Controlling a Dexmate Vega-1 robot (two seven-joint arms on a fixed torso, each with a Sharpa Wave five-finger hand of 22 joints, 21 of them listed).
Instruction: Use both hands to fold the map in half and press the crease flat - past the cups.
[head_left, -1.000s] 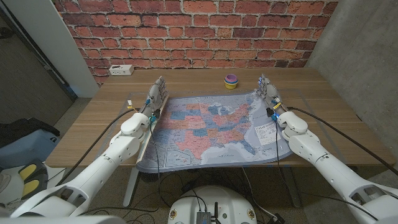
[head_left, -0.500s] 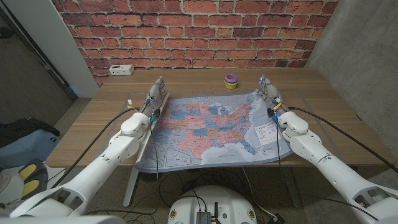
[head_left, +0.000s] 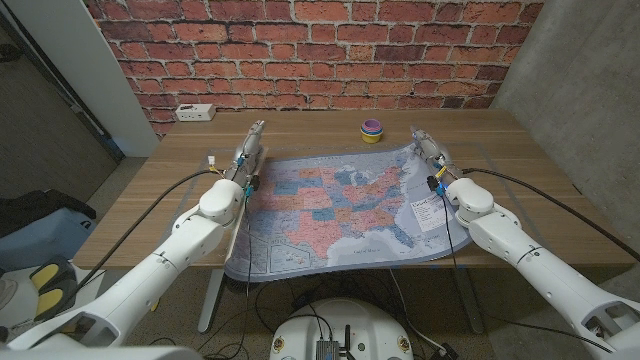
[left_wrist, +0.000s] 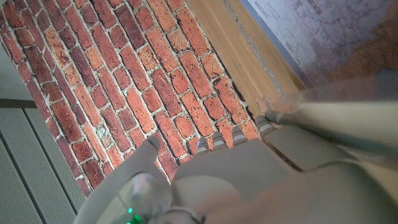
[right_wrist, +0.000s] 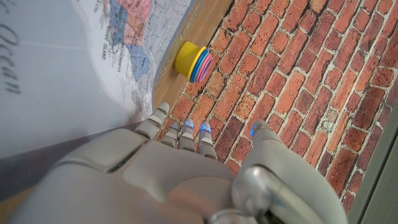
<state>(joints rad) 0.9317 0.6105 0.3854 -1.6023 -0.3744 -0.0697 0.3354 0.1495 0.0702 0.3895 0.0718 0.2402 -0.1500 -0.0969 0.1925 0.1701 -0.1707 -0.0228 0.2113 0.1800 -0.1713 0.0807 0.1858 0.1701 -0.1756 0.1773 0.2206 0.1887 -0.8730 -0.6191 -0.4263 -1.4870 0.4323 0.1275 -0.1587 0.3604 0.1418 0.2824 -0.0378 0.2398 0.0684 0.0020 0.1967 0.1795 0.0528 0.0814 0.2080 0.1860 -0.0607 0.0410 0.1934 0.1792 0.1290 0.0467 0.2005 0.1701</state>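
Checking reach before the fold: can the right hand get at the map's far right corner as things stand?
Probably yes. The right hand stands at the map's far right edge, fingers extended, with bare table around it. The stacked cups sit further back, out of the way.

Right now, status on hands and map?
Left hand and right hand open at map edges. Map flat, unfolded. Cups stacked beyond far edge, clear.

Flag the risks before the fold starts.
The map's near edge hangs over the table front, so it may slide off when lifted. The stacked cups sit just past its far edge; a fold carried that way could knock them. Neither left hand nor right hand visibly grips yet.
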